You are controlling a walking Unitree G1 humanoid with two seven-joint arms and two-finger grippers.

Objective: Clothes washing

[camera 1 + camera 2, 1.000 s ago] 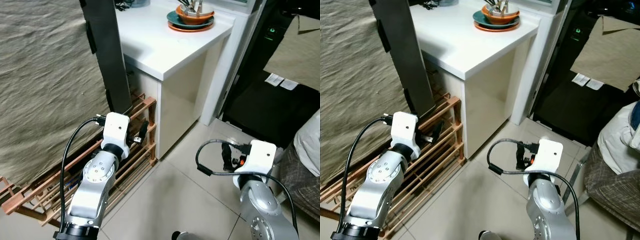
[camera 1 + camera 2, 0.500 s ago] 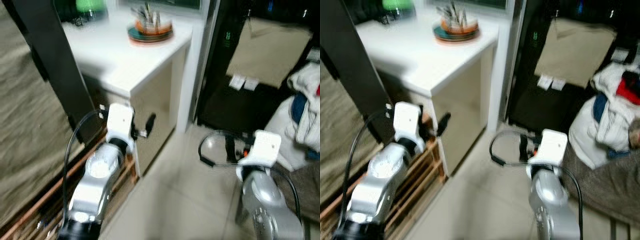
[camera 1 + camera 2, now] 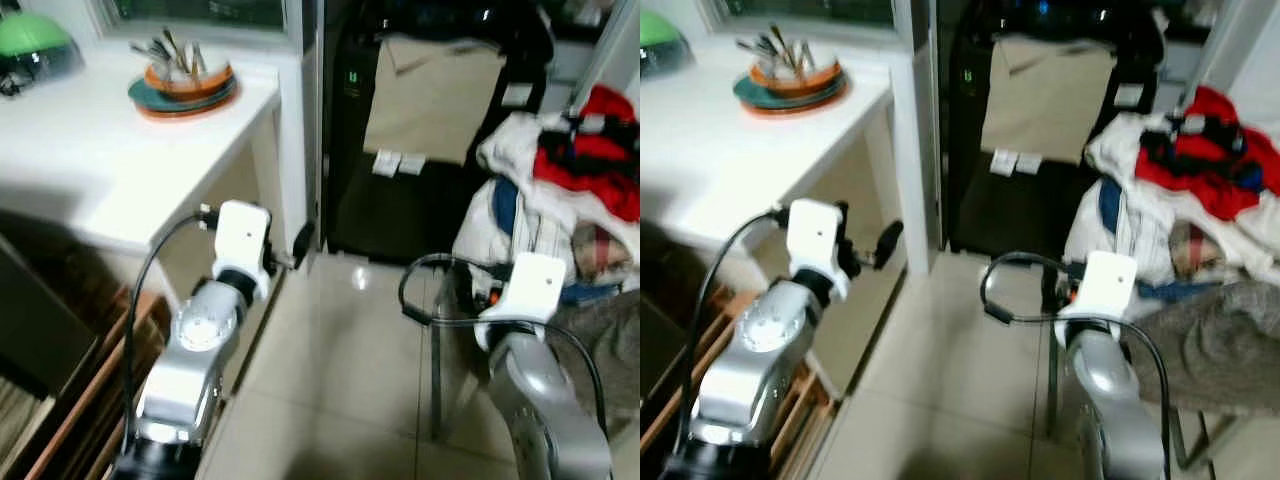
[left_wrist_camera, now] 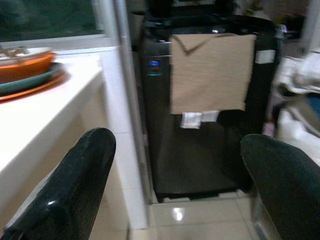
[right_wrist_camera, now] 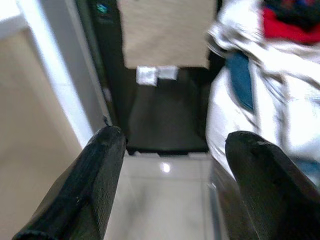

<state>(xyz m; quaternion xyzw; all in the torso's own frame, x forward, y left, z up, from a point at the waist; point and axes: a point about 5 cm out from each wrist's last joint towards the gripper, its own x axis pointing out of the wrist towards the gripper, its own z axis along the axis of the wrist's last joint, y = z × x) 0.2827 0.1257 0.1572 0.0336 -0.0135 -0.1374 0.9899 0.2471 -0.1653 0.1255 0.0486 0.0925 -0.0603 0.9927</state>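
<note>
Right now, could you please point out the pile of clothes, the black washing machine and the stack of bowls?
pile of clothes [image 3: 1200,190], right eye view, on the red garment on top.
black washing machine [image 4: 200,150], left wrist view, on its dark front.
stack of bowls [image 3: 183,85], left eye view, on the orange bowl's side.

The head views are soft with blur. The pile of clothes [image 3: 560,190] on the right runs off the picture's edge. The green dome [image 3: 30,45] on the far left of the worktop [image 3: 90,170] is cropped. The utensils in the bowl [image 3: 180,75] are too blurred to identify.
</note>
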